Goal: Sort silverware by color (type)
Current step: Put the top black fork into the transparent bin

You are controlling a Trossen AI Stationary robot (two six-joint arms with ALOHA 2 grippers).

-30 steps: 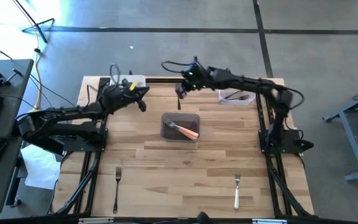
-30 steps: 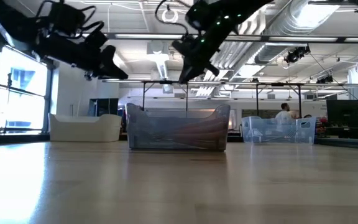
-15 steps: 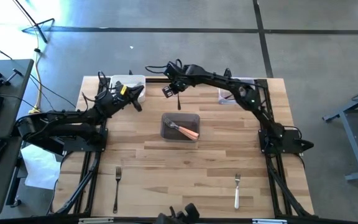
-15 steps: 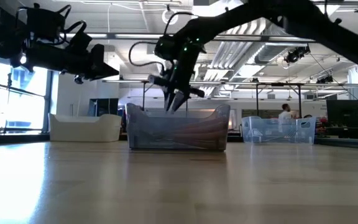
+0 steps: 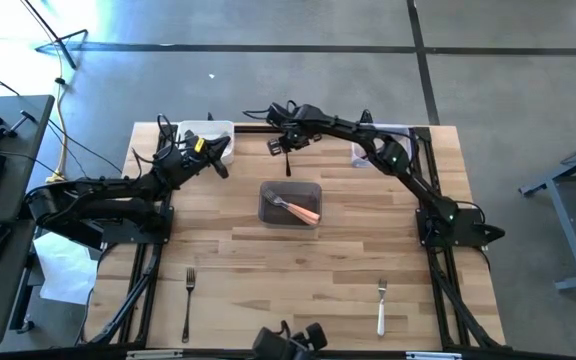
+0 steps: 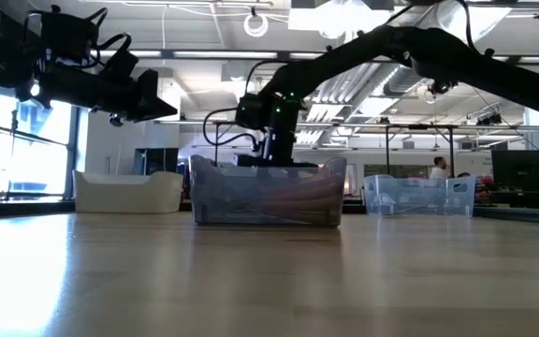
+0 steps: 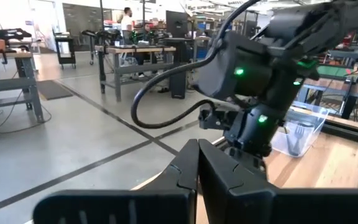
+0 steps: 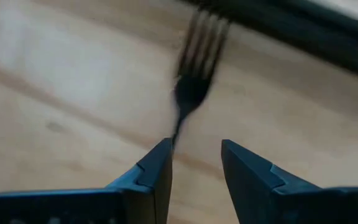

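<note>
Since 1 s ago your right gripper [image 5: 281, 146] swung to the table's 12 o'clock; jaws parted, dark fork [image 8: 191, 81] slipping out. Close on it b4 lifting. Left gripper [image 5: 220, 165] stays shut.

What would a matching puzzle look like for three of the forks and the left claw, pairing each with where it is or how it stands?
Things:
1. white-handled fork
2. black-handled fork far from both grippers
3. orange-handled fork
4. left gripper

Places or states:
A. lying in the middle tub
B. shut, up in the air
C. on the bare table, on the left arm's side
D. on the bare table, on the right arm's side

Pairs: 1-D, 2-C, 3-A, 4-B
</note>
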